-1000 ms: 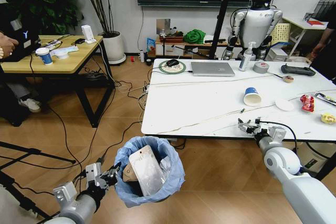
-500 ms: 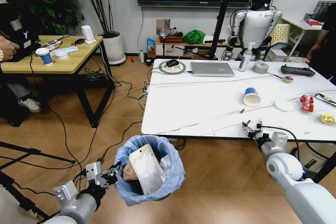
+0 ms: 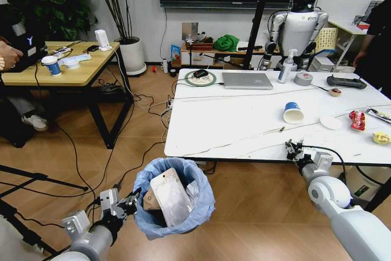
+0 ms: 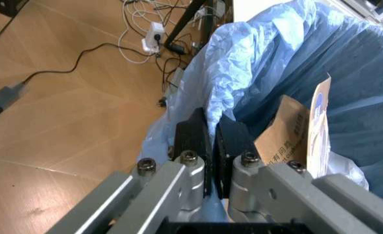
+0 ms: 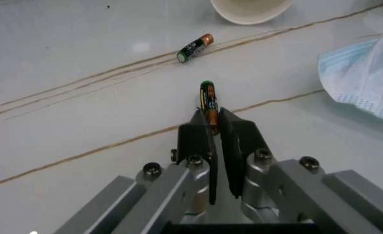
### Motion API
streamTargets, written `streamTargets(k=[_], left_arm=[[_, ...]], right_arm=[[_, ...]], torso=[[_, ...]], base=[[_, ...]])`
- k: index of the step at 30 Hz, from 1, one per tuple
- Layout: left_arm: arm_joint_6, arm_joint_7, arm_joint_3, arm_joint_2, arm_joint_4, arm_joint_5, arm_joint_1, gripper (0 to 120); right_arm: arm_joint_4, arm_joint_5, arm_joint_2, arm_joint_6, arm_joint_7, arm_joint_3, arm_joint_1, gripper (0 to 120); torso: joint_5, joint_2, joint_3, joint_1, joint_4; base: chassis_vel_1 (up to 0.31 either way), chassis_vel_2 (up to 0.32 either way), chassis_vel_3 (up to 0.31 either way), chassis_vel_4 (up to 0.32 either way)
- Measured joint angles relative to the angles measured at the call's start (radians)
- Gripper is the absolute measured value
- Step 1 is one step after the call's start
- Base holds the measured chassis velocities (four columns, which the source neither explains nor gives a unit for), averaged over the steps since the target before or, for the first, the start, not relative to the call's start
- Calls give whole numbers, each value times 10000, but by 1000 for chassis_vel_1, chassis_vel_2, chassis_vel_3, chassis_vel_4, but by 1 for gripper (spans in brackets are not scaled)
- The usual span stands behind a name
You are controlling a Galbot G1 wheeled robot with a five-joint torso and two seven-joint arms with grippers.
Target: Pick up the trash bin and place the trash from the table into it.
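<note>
Pincer of the left arm (image 3: 129,202) is low, near the floor, and its black fingers (image 4: 193,139) are pressed together on the thin light-blue plastic bag at the rim of the small round dark trash bin (image 3: 174,203). The bin sits in front of the robot over the wooden floor (image 3: 79,157), just before the near edge of the desk. A brown cardboard piece (image 4: 289,131) and a pale flat packet (image 3: 170,197) stand tilted inside the bag.

To the right, the right pincer (image 3: 294,150) is at the near edge of the large white marble-look desk (image 3: 238,120). Its fingers (image 5: 195,139) are clamped on a small green and copper battery (image 5: 208,100), which points forward out of them above the desk top. A second battery of the same kind (image 5: 195,48) lies a little farther on the desk, apart from the first. A light-blue face mask (image 5: 367,78) lies beside it.

Farther on the desk there is a white-and-blue paper cup (image 3: 293,112) on its side, a white round lid (image 3: 331,122), a red snack wrapper (image 3: 357,119) and a yellow wrapper (image 3: 382,137). At the far side are a silver laptop (image 3: 247,80) and a grey tape roll (image 3: 303,79).
</note>
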Motion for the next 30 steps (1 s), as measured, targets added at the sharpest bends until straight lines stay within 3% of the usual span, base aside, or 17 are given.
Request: streamTargets(k=[8,10,11,16,21,30], left_arm=[[-4,-1,88,-10,-33,-1,-14,0],[-5,10,136,-28,-32,0,-17,0],[-5,25,173,-40,-33,11,-21,0],[-5,38,201,-38,-78,19,-63,0],[-1,54,251,-160,-97,39,-116,0],[55,66,428,-315,-40,41,-346,0]], right_arm=[[308,78,-102,2,-71,65,-180,0],[942,251,-242,166,-490,149,-437,0],[1692,374,-501,432,-1023,249,-756,0],[3707,478,-1459,1130,-2299,20,-1500,0],[5321,326,-2318,1773,-3701,-929,-1660,0],[5808,65,-3393,2257,-5183,-2736,-463,0]], torso=[[10,-4,2,0,-1],[23,-6,6,2,-2],[4,-6,3,2,1],[4,-5,2,1,-3],[6,-4,1,1,-1],[0,-3,1,1,1]], base=[[0,0,0,0],[0,0,0,0],[0,0,0,0],[0,0,0,0],[0,0,0,0],[0,0,0,0]])
